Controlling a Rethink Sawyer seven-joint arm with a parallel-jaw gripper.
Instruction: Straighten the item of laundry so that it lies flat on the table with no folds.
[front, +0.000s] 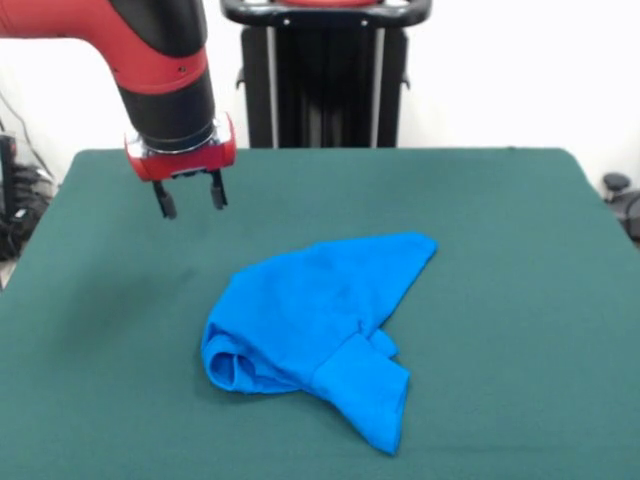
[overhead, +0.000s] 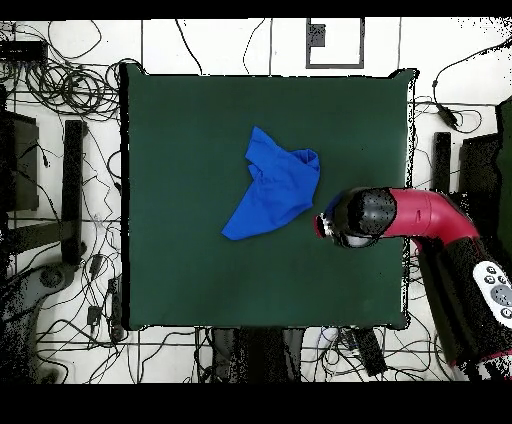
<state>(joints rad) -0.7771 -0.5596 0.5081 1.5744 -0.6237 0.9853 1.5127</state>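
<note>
The bright blue T-shirt (front: 325, 325) lies crumpled and folded over itself near the middle of the dark green table (front: 500, 300). One part sticks out toward the front edge, and a rolled fold sits at its left. In the overhead view the shirt (overhead: 275, 192) lies at the table's (overhead: 180, 250) centre. My gripper (front: 190, 197) hangs above the table, up and to the left of the shirt in the front view. It is open, empty and clear of the cloth. In the overhead view the arm's head (overhead: 345, 222) covers the gripper, just right of the shirt.
The robot's black pedestal (front: 325, 75) stands at the table's far side. Cables and equipment (overhead: 60, 100) lie on the floor around the table. Bare green cloth surrounds the shirt on all sides.
</note>
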